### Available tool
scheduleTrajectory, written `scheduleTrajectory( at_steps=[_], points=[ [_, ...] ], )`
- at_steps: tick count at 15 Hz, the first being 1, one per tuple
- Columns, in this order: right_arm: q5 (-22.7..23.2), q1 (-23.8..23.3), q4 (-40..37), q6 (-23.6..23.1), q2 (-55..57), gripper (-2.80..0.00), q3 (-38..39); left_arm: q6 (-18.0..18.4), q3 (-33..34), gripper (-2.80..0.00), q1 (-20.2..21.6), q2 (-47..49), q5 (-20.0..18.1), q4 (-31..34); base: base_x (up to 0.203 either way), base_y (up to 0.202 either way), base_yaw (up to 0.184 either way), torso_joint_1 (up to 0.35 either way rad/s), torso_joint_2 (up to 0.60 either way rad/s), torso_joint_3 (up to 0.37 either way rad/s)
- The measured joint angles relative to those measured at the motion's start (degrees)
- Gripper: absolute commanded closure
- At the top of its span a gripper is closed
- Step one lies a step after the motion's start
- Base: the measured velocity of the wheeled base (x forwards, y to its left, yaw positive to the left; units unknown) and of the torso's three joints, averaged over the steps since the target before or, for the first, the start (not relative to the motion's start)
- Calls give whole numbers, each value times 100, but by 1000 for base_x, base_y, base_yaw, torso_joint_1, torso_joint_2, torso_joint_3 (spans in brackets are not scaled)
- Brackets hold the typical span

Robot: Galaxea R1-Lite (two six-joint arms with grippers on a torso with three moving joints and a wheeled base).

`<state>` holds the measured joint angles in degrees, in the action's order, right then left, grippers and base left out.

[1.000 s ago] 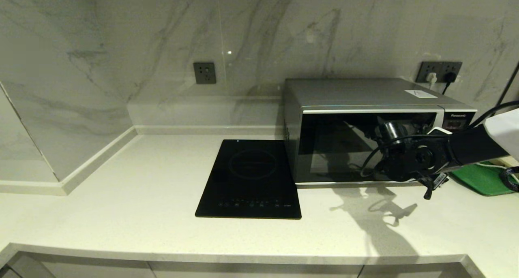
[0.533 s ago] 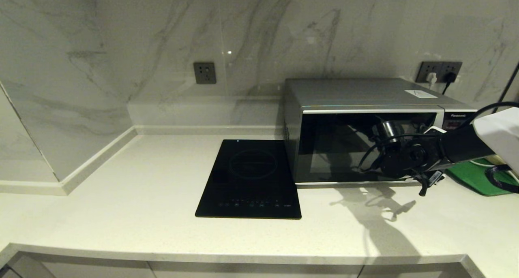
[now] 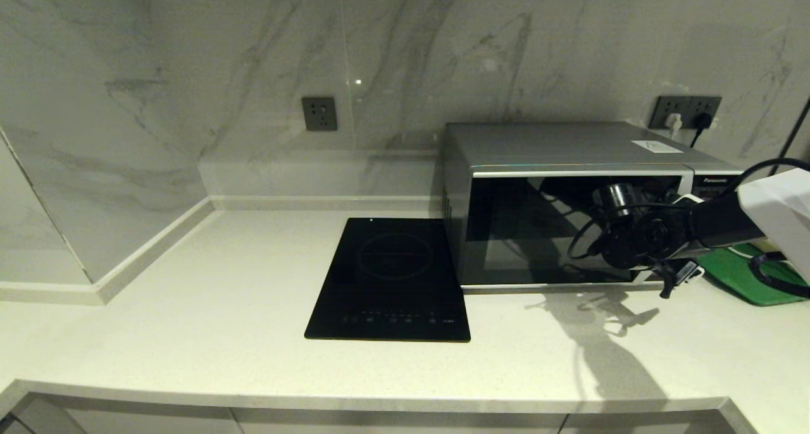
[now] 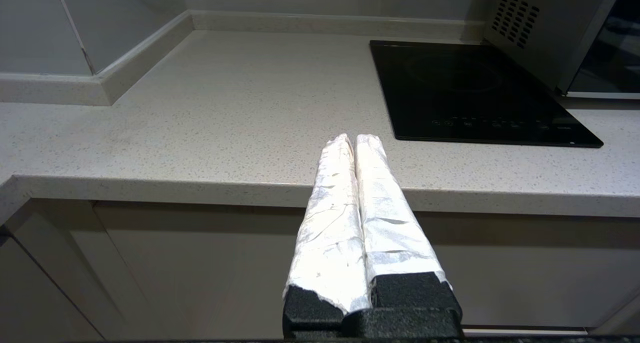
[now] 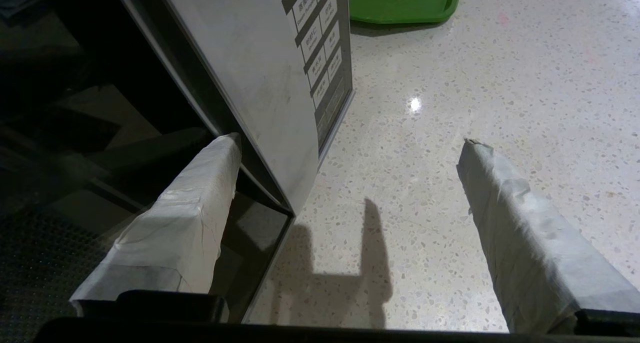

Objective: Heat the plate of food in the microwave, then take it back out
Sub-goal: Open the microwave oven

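Silver box-shaped Panasonic microwave (image 3: 569, 168) with dark glass door on the pale speckled stone counter (image 3: 253, 333), against the marble wall, door closed. Plate of food nowhere in view; whether it sits behind the dark glass cannot be told. Flat black induction cooktop (image 3: 391, 279) just beside the microwave on its left. Green rectangular tray (image 3: 743, 279) on the counter at the microwave's right.

Right gripper (image 5: 350, 148) in front of the microwave's lower right corner, low over the counter, its paper-wrapped fingers (image 5: 190, 203) spread wide and holding nothing: one before the dark glass beside the silver handle strip (image 5: 250, 93), the other over bare counter. Black button panel (image 5: 320, 48) just past the strip.

Left gripper (image 4: 356, 143) parked above and before the counter edge, wrapped fingers pressed together, empty.
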<state>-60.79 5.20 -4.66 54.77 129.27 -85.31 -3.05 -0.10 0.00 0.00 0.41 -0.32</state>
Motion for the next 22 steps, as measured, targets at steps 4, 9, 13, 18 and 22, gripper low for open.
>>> scheduleTrajectory(
  at_steps=[4, 9, 13, 18, 22],
  points=[
    [-11, -174, 3, -1, 17, -280, -16, 0, 0, 0, -2, 0, 2, -1, 0, 0, 0, 0, 0, 0],
    [-128, -297, 0, 22, -46, -280, 53, 2, 0, 0, 0, 0, 2, -1, 0, 0, 0, 0, 0, 0],
    [-139, -345, 11, 51, -105, -280, 182, 0, 0, 0, 0, 0, 4, 1, 0, 0, 0, 0, 0, 0],
    [-129, -447, 8, 150, -488, -280, 757, 1, 0, 0, 0, 0, 5, -1, 0, 0, 0, 0, 0, 0],
    [-63, -245, -25, 216, -853, -280, 1198, 0, 0, 0, 0, 0, 3, -1, 0, 0, 0, 0, 0, 0]
  ],
)
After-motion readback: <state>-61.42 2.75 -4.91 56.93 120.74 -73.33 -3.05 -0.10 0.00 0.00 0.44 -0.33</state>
